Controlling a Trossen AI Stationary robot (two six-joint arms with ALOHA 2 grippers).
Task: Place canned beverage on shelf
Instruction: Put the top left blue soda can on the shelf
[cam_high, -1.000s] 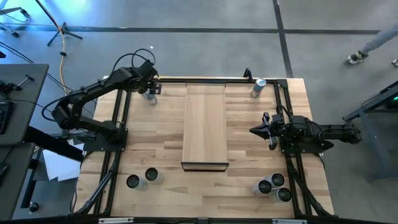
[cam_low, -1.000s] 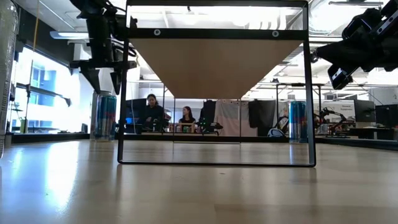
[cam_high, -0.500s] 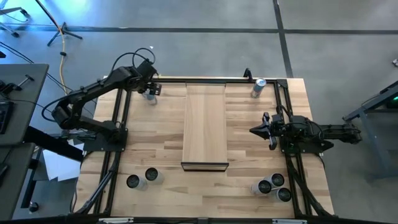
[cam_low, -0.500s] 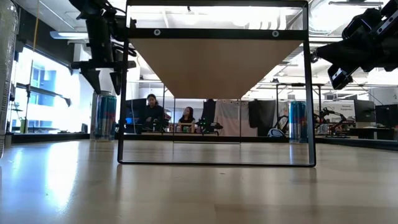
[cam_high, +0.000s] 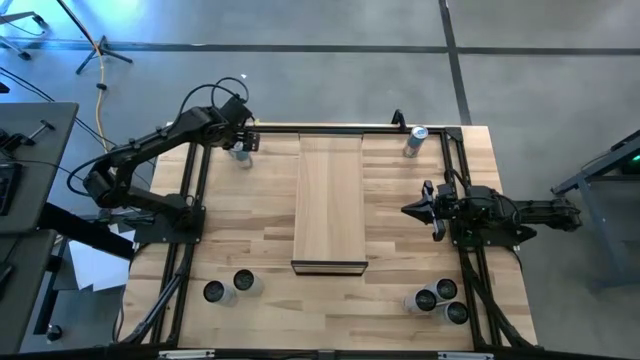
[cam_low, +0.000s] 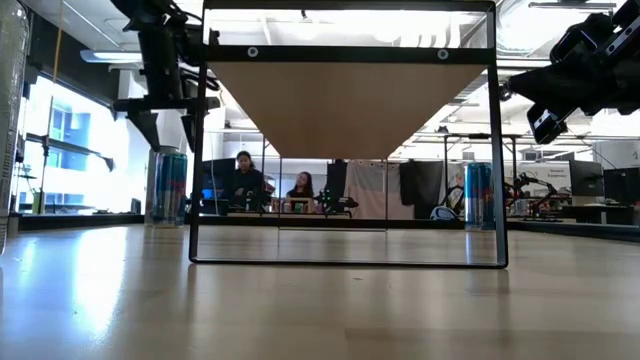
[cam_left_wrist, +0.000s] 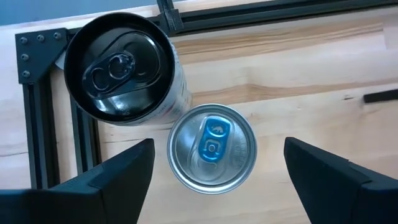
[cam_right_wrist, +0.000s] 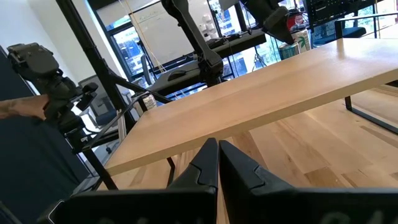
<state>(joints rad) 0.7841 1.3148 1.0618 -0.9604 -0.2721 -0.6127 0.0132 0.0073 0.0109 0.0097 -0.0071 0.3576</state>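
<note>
- Your left gripper (cam_left_wrist: 211, 177) hangs at the table's 11 o'clock corner, fingers spread wide and holding nothing, straight above a silver can with a blue tab (cam_left_wrist: 212, 148).
- That can stands on the table, touching a black-topped can (cam_left_wrist: 119, 67).
- The shelf (cam_high: 329, 200) runs down the table's middle, with no can on it.
- Your right gripper (cam_high: 412, 210) waits at 3 o'clock, fingers pressed together, empty.

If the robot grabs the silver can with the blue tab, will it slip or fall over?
The silver can looks smooth and shiny, so it may be a bit slippery. It stands upright and tall for its base, so a sideways nudge might tip it, and once down it would likely roll. The black can beside it could get bumped.
</note>
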